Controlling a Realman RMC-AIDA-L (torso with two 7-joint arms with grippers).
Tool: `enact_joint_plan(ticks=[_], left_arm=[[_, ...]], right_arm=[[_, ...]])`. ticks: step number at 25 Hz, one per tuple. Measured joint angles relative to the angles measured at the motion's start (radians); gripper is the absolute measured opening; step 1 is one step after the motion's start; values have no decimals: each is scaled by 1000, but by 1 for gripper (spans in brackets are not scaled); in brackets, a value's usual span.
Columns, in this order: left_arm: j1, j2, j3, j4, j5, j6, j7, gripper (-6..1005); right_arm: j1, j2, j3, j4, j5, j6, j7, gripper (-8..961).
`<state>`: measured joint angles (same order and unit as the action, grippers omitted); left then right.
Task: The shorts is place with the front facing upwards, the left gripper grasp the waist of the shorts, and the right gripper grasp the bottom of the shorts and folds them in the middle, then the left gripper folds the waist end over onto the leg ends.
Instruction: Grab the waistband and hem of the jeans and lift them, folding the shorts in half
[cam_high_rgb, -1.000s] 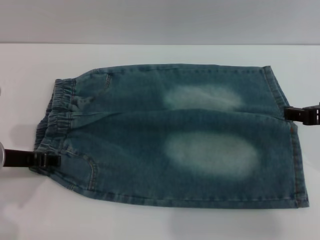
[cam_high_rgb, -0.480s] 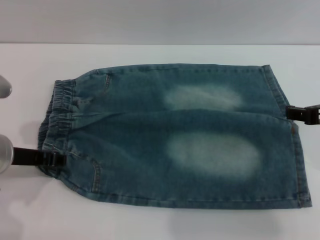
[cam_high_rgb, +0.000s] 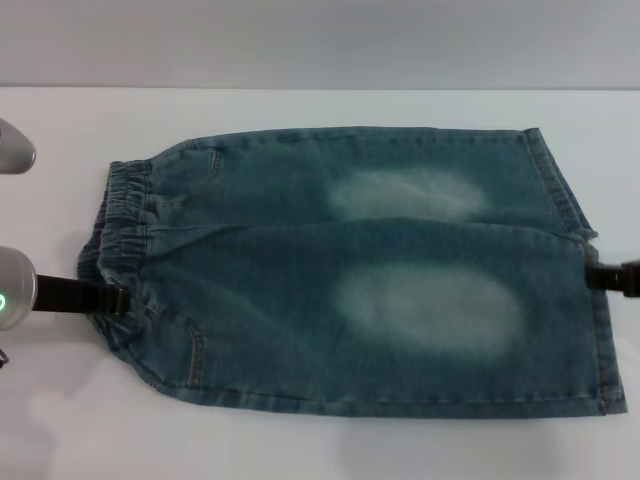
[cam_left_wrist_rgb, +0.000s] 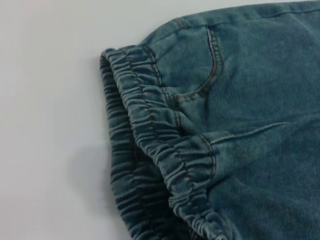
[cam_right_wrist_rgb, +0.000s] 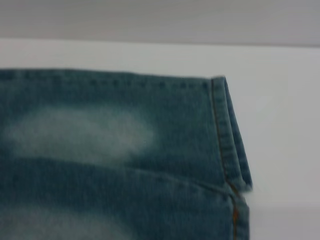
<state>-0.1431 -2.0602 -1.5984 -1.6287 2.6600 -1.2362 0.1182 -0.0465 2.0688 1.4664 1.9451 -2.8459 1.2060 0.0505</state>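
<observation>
- The shorts (cam_high_rgb: 350, 270) lie flat across the white worktop (cam_high_rgb: 300, 440), blue-green denim with two pale oval patches, waist (cam_high_rgb: 115, 235) to my left and hems (cam_high_rgb: 590, 300) to my right.
- The elastic band is puckered, with a stitched pocket just beside it.
- My left gripper (cam_high_rgb: 112, 299) is closing on the near end of the waist.
- My right gripper (cam_high_rgb: 600, 275) is at the leg hem; it is cut off at the frame edge, so I cannot tell its grip.
- Neither wrist view shows my own fingers.

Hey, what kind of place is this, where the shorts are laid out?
Probably a lab or test bench: a bare white table, a plain grey wall, and only the shorts between two robot tools.
</observation>
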Motion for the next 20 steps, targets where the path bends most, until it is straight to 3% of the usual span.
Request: enact_joint_plan(ticks=[2,8,20], left_arm=[[-4,0,-1,2,1,0,0,205],[-8,1,-5,3,3,0,2,115],[-23,2,-8,13,3,3,8,101]], right_arm=[[-10,1,-3,9,-6,19,0,808],[-31,5,-16,62,-14,81,1,807],[-56,7,-49,72,-19,152,29,808]])
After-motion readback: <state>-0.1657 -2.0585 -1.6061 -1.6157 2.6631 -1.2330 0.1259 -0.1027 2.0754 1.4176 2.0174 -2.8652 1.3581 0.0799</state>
